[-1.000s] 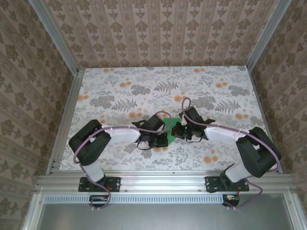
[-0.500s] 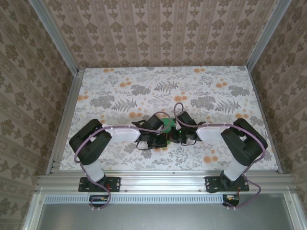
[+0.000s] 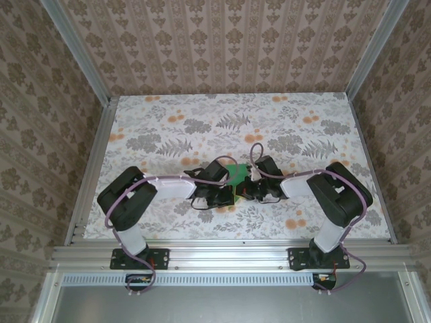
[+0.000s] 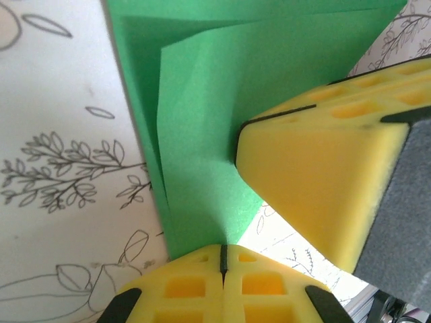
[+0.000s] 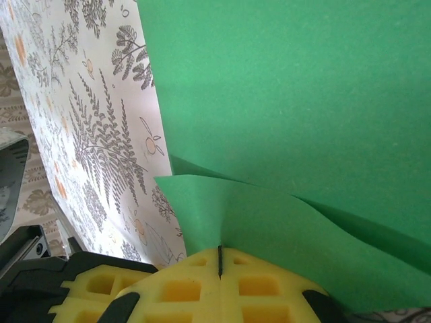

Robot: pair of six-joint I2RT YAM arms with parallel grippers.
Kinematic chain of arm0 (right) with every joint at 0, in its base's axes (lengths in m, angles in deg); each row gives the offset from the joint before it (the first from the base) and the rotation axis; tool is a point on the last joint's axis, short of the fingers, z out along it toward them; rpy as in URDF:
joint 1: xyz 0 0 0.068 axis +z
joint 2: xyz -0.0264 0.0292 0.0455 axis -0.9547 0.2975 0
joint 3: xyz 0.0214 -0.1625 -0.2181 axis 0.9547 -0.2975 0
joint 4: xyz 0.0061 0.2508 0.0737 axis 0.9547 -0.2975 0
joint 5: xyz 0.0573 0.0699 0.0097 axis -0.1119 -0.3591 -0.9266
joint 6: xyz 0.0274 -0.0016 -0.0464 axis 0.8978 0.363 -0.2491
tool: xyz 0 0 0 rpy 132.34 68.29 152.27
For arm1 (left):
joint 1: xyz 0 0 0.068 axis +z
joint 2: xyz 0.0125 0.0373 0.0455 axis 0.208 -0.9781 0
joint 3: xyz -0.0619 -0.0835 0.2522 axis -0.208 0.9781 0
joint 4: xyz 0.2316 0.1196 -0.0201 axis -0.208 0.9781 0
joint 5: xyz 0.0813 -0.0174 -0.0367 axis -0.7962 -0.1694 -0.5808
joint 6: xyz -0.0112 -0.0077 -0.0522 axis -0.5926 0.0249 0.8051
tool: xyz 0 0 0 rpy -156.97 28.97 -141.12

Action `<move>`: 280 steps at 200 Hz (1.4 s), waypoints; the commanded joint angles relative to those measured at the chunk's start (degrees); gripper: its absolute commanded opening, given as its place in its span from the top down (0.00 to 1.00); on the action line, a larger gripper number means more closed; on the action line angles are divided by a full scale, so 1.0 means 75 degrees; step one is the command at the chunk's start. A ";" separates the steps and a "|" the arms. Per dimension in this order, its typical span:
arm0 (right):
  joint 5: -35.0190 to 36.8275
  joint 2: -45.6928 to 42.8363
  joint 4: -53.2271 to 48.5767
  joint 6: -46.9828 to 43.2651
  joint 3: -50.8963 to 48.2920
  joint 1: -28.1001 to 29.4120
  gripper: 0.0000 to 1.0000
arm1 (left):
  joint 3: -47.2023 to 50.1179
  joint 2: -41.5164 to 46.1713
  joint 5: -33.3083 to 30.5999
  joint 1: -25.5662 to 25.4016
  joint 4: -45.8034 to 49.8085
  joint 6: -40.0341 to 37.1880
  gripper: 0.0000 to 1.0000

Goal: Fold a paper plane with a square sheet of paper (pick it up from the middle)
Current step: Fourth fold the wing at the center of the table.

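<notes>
Your left fingers [image 4: 192, 262] and right fingers [image 5: 195, 266] are each clamped shut on an edge of the green sheet of paper [image 3: 236, 173], which sits partly folded between the two arms over the near middle of the bench [image 3: 202, 121]. With both pinches this close, pulling apart or twisting could tear it or skew the crease.

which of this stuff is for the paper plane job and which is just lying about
For the job: paper, pinched in the left gripper and right gripper, both shut.
Just there: floral table, wallpapered walls, metal frame.
</notes>
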 commanded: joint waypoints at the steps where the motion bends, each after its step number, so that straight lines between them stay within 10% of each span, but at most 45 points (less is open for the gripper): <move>1: 0.0757 0.0227 -0.0413 -0.0422 -0.0131 -0.0459 0.99 | 0.0495 -0.0497 -0.0362 0.0032 0.1107 -0.0109 1.00; 152: 0.0915 -0.0007 -0.1707 -0.1528 0.0942 -0.1765 0.95 | 0.0415 -0.0312 -0.0329 0.0019 0.1212 -0.0424 1.00; 221: 0.0792 -0.1969 -0.2478 -0.1056 0.0216 -0.1757 0.51 | -0.0852 0.0883 -0.0362 0.0103 0.1264 -0.0948 0.72; 280: 0.0941 -0.2779 -0.2295 -0.0411 -0.0460 -0.1687 0.35 | -0.1367 0.0314 -0.0802 0.0519 0.1306 -0.1144 0.77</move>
